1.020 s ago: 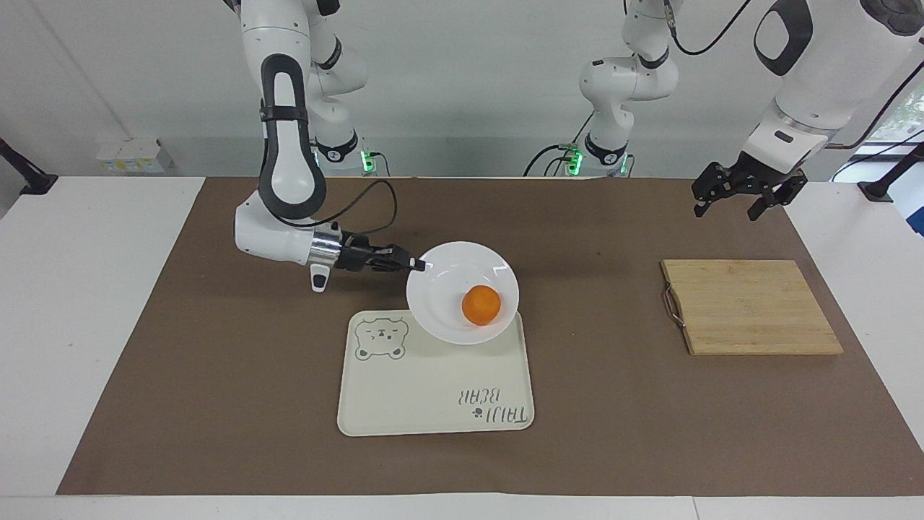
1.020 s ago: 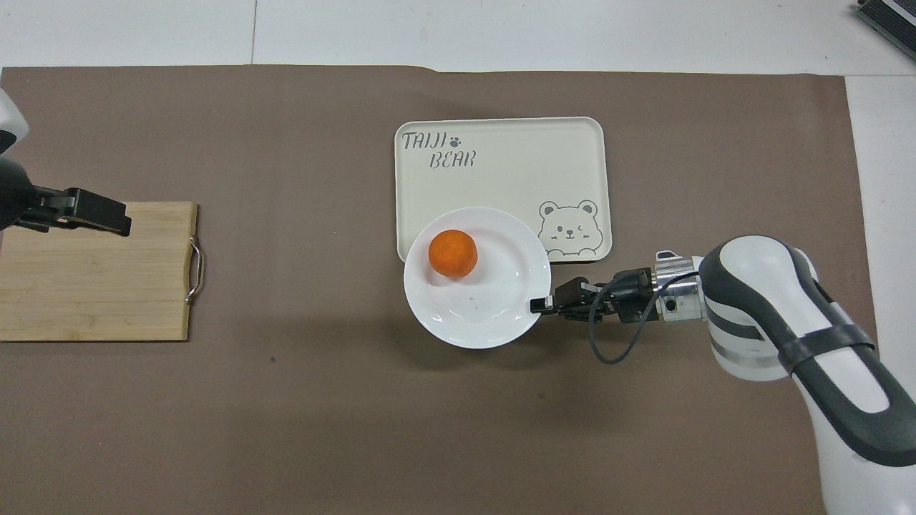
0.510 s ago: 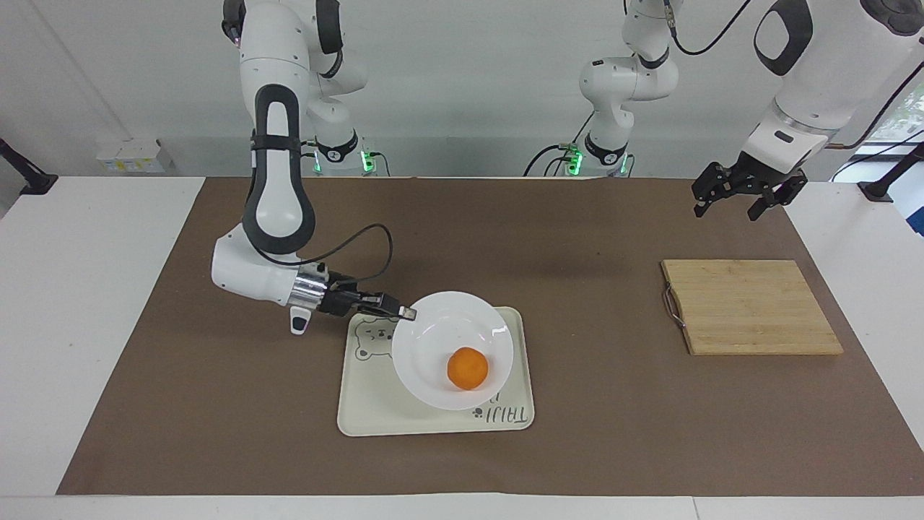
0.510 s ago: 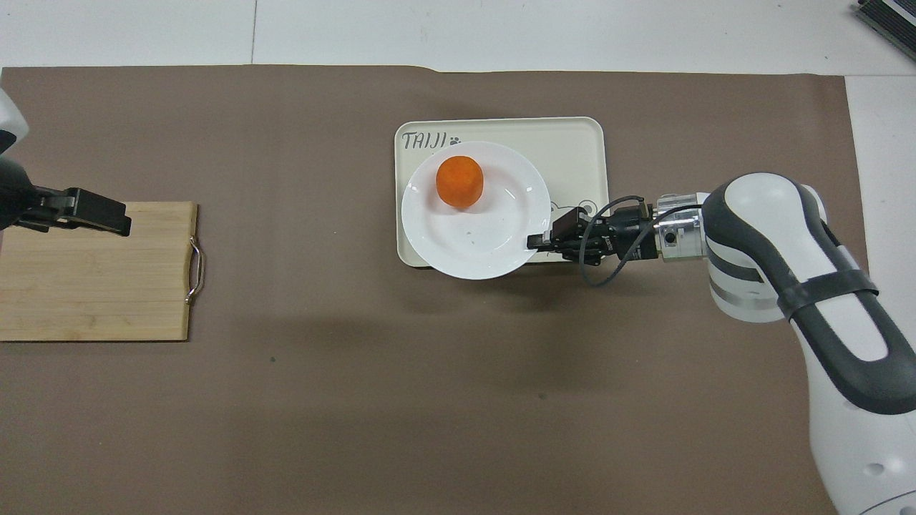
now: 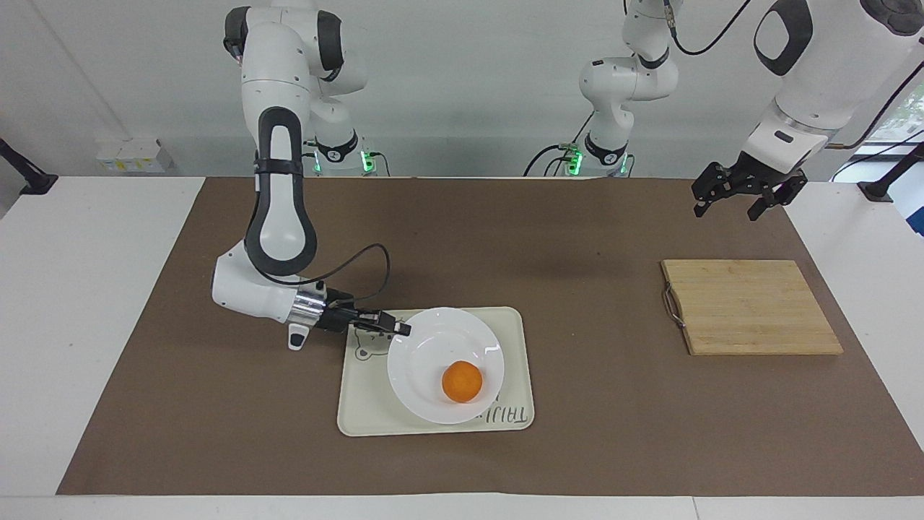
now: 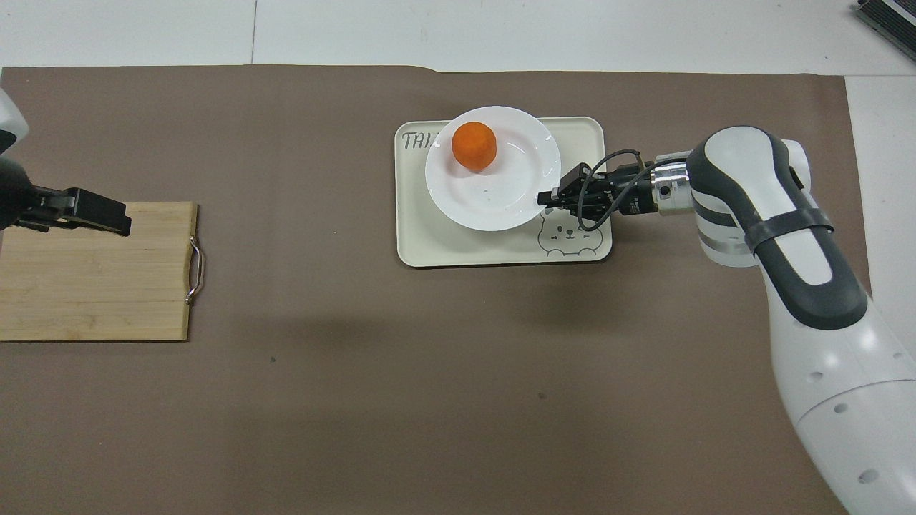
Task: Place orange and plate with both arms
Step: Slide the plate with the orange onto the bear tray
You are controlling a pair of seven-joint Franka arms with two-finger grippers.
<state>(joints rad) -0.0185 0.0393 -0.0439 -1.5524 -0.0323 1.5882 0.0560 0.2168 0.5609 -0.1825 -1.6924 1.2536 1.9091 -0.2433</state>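
Left gripper [image 5: 747, 196] hangs with fingers spread, holding nothing, high above the cutting board at the left arm's end; that arm waits. Cutting board lies flat on the brown mat [image 5: 592, 238], handle turned toward the middle of the bench. Right gripper [image 5: 403, 329] is clenched on the rim of the plate [image 5: 426, 354], gripping at the plate's edge nearest the robots and toward the right arm's end. A second back the plate was only at the tray's near edge, barely overlapping it; now it sits over the middle of the tray [image 5: 361, 412], covering most of the lettering, with the bear drawing partly under the gripper. Orange [image 5: 462, 381] rides in the plate's well, on the side farther from the robots; it has kept its place in the well through the carry. Plate looks low and nearly level; cannot tell if it already rests on the tray. Judgement: the carry is finishing, and what remains is setting down and letting go of the rim without tipping the fruit.
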